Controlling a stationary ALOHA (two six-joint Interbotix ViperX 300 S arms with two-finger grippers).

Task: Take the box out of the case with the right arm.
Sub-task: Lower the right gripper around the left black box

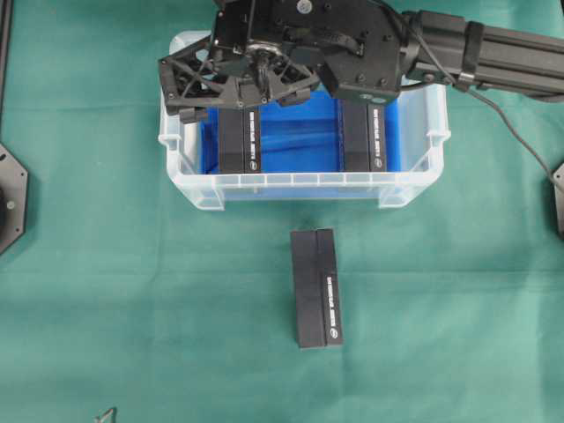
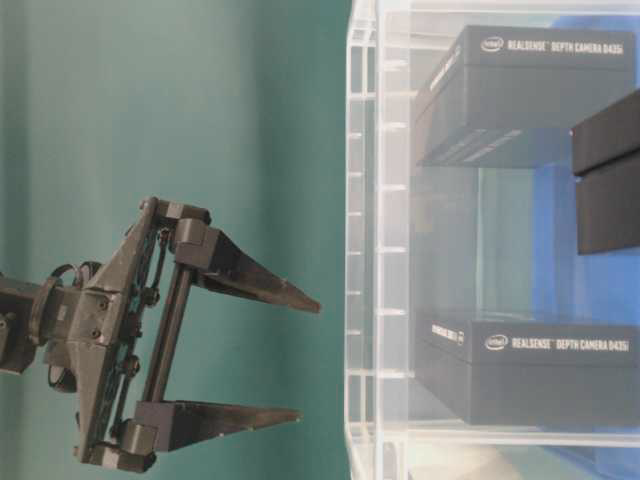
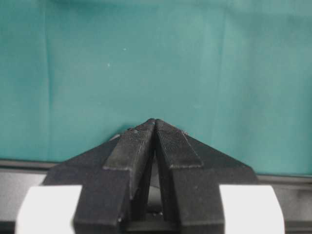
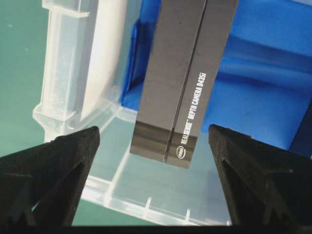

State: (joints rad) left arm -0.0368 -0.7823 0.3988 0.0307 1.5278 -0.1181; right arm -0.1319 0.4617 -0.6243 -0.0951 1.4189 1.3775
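Observation:
The clear case with a blue bottom stands at the back of the table and holds two black boxes. The left box lies under my right gripper; the right box lies by the near wall. My right gripper hangs open above the left box, one finger on each side and nothing between them. The table-level view shows this gripper still outside the case rim. My left gripper is shut on nothing over green cloth.
A third black box lies on the green cloth in front of the case. The right arm's black boom crosses the case's back right corner. Black arm bases sit at the left edge and the right edge.

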